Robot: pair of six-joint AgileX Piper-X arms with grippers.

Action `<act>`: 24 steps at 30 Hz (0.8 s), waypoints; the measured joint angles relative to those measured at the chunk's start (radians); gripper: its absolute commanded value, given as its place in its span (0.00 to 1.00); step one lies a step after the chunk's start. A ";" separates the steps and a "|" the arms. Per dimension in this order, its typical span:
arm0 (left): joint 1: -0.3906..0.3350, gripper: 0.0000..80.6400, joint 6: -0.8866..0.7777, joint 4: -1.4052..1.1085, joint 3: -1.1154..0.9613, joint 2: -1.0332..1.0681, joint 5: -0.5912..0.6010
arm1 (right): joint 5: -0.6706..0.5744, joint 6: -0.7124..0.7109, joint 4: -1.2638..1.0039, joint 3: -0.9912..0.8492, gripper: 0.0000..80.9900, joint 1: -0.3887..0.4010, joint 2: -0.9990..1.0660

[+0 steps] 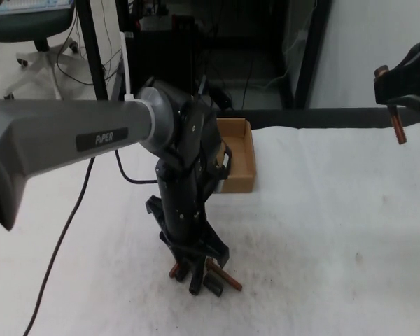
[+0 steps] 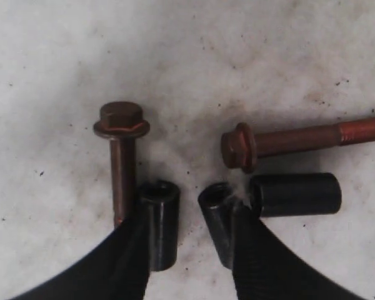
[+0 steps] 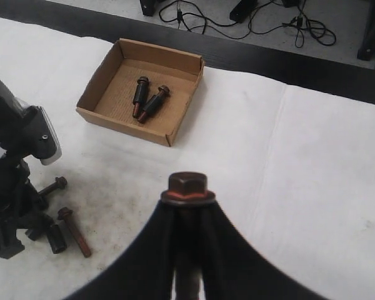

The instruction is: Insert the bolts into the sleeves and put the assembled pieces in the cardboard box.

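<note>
My left gripper [image 2: 187, 240] hangs low over the white cloth, open, with two black sleeves [image 2: 157, 222] [image 2: 217, 219] lying between its fingers. A third sleeve [image 2: 295, 194] lies on its side just beyond. Two copper bolts [image 2: 120, 156] [image 2: 300, 142] lie loose beside them. In the high view this gripper [image 1: 196, 276] is near the bench's front. My right gripper [image 3: 187, 209] is raised at the far right [image 1: 395, 115], shut on a copper bolt [image 3: 187, 189] whose shank hangs down [image 1: 400, 131]. The cardboard box [image 3: 97, 103] holds two assembled pieces [image 3: 141, 94] [image 3: 154, 103].
The left arm [image 1: 63, 136] reaches across the bench and hides part of the box [image 1: 243, 157]. A black cable [image 1: 63, 238] trails over the cloth at the left. A dark strip [image 1: 322, 117] edges the far side of the bench. White cloth [image 1: 336, 231] spreads to the right.
</note>
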 measured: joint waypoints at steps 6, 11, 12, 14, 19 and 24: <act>-0.001 0.47 0.000 0.011 -0.002 0.006 -0.035 | 0.000 0.000 0.000 0.000 0.01 0.000 0.000; -0.001 0.47 0.000 0.014 -0.002 0.006 -0.047 | 0.000 0.000 0.000 0.000 0.01 0.000 0.000; -0.001 0.47 0.000 0.014 -0.002 0.006 -0.047 | 0.000 0.000 0.000 0.000 0.01 0.000 0.000; -0.001 0.47 -0.007 0.014 -0.002 0.006 -0.047 | 0.000 0.000 0.000 0.000 0.01 0.000 0.000; -0.001 0.47 -0.031 0.014 -0.002 0.006 -0.048 | 0.000 0.000 0.000 0.003 0.01 0.000 0.000; -0.001 0.42 -0.043 0.014 -0.002 0.006 -0.048 | 0.000 0.000 0.000 0.018 0.01 0.000 0.000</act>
